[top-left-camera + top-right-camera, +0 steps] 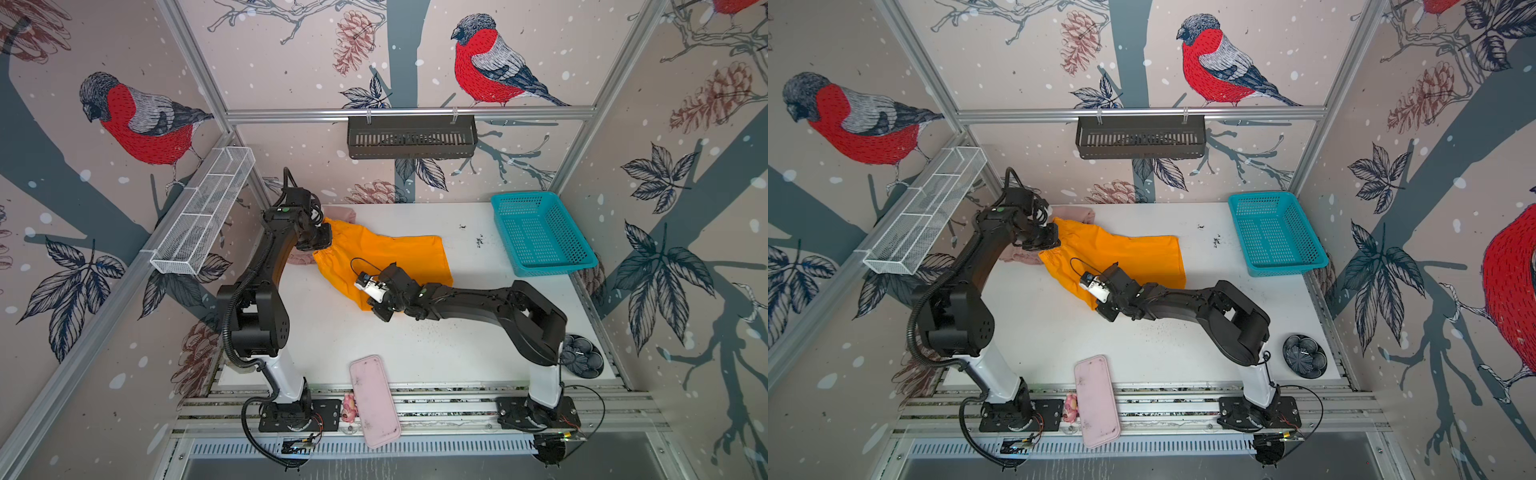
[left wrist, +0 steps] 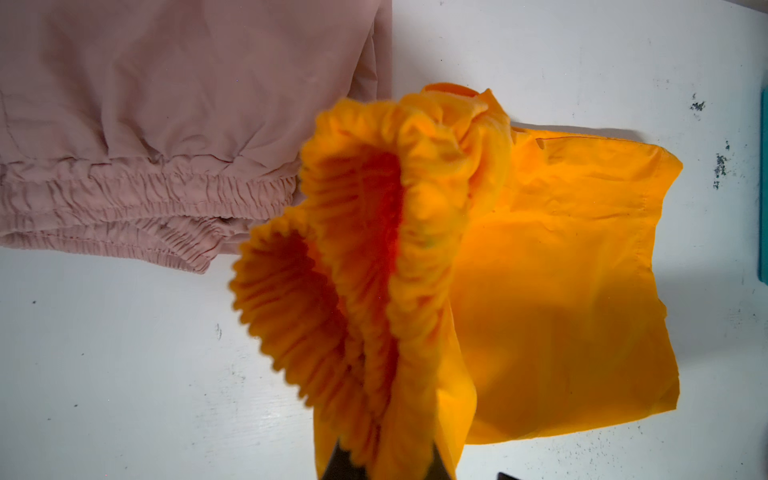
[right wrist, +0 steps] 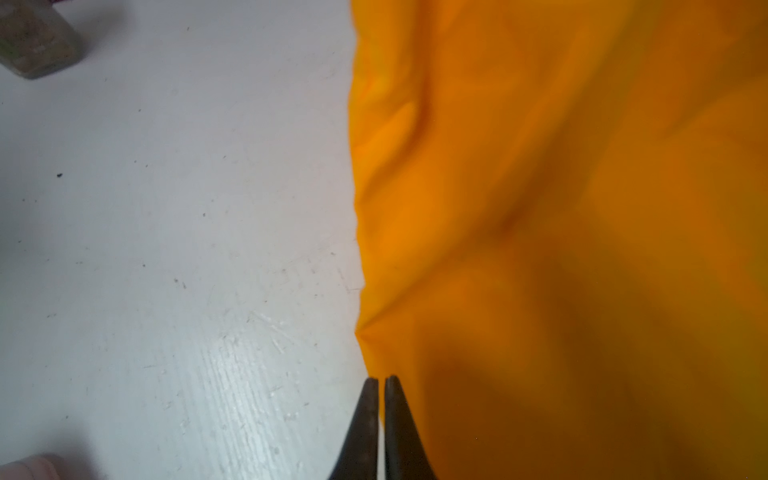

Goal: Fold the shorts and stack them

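Observation:
The bright orange shorts (image 1: 395, 253) (image 1: 1133, 253) lie spread across the back left of the white table (image 1: 436, 340). My left gripper (image 1: 322, 245) (image 2: 388, 457) is shut on their bunched elastic waistband (image 2: 374, 249) and holds it raised. The right gripper (image 1: 376, 311) (image 3: 381, 379) is shut at the near corner of the orange cloth (image 3: 561, 208), which puckers toward its tips. Dusty pink shorts (image 1: 340, 212) (image 2: 187, 104) lie partly under the orange pair by the left arm, mostly hidden in both top views.
A teal mesh basket (image 1: 540, 232) stands at the back right. A rigid pink tray (image 1: 374, 401) overhangs the front edge. A dark dish (image 1: 582, 355) sits front right. A white wire shelf (image 1: 203, 212) and a black shelf (image 1: 411, 137) hang on the walls.

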{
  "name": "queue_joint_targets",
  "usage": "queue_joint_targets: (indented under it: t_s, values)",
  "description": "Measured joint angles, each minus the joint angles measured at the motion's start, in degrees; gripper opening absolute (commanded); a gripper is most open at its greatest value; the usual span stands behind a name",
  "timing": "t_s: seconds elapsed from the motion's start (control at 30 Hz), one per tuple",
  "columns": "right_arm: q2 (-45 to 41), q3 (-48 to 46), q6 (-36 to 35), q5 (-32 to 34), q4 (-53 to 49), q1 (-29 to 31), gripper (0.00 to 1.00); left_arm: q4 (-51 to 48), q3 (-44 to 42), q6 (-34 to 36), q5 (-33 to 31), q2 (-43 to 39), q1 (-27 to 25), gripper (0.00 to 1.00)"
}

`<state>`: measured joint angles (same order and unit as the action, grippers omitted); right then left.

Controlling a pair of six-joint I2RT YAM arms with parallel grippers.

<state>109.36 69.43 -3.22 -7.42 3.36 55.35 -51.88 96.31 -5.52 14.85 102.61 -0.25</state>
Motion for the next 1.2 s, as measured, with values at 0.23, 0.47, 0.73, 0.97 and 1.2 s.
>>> queue_joint_targets:
  t_s: [0.23, 0.47, 0.73, 0.97, 1.2]
  values:
    - [-1.88, -3.96, 1.62, -0.26, -0.96, -5.44, 0.02, -2.19, 4.15, 0.59, 0.20, -0.28, -0.20, 0.00]
    - [11.72, 16.31, 4.37, 2.01, 2.29, -10.95, 0.01, -2.73, 2.54, 1.20, 0.33, -0.59, -0.24, 0.00]
    - [29.24, 38.69, 7.72, 1.51, 0.61, -12.33, 0.01, -2.27, -0.11, 1.36, 1.64, -2.29, -0.24, 0.00]
    - [39.28, 49.90, 12.55, 1.38, 3.04, -13.22, 0.02, -1.92, -2.71, 1.27, 1.90, -4.15, -0.24, 0.00]
    - [45.92, 60.59, 14.49, -1.11, -1.27, -12.17, 0.10, -1.73, -2.10, 1.29, 1.60, -5.40, -0.24, 0.00]
